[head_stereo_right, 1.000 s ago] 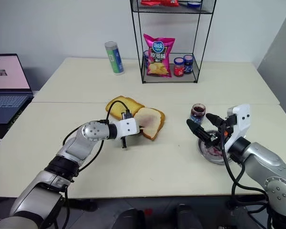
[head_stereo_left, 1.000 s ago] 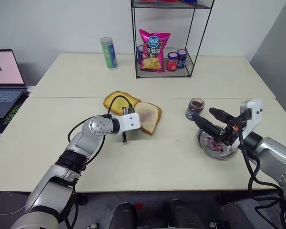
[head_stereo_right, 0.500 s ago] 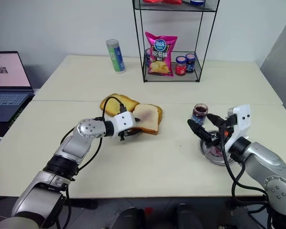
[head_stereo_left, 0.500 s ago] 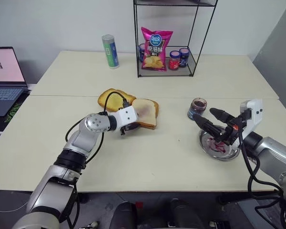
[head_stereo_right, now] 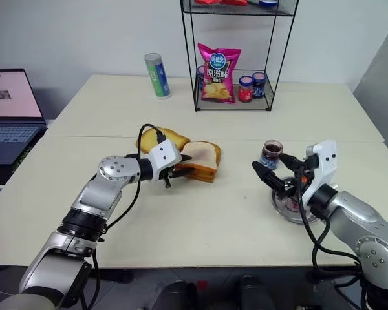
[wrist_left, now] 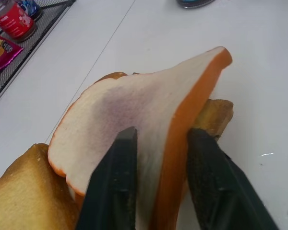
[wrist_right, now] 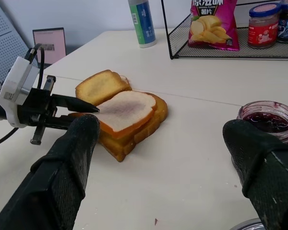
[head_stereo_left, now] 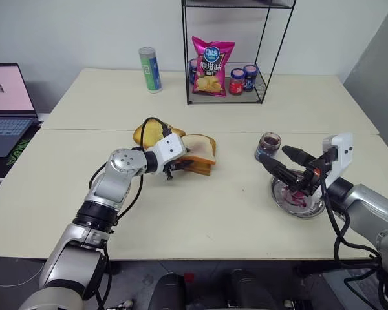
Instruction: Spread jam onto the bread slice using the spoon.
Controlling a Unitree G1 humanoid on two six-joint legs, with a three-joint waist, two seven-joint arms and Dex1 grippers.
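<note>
**Left pincer on the bread slice, right pincer wide over the dish**

While the right arm hangs over the desk's right side, the left pincer point(head_stereo_left: 172, 169) is closing on the near edge of the bread slice point(head_stereo_left: 198, 149), one finger on the pale face, the other under the crust. Slice sits tilted atop a toasted slice point(wrist_right: 134, 128), its near edge lifted. Faint purple-red stain on its middle. A second toasted slice point(head_stereo_left: 145, 132) lies just beside, toward the robot's left.

Right pincer point(head_stereo_left: 286, 170): fingers spread wide, nothing between them, held above a shallow metal dish point(head_stereo_left: 315, 207) smeared with jam point(head_stereo_left: 291, 194). Spoon not made out. Open jam jar point(head_stereo_left: 268, 144) stands just behind the dish.

Far side of the desk point(head_stereo_left: 200, 213): wire rack point(head_stereo_left: 227, 58) with a pink chip bag point(head_stereo_left: 211, 58) and small jars point(head_stereo_left: 237, 81); a green can point(head_stereo_left: 149, 70) to its left. Laptop point(head_stereo_left: 5, 102) at the left edge.
</note>
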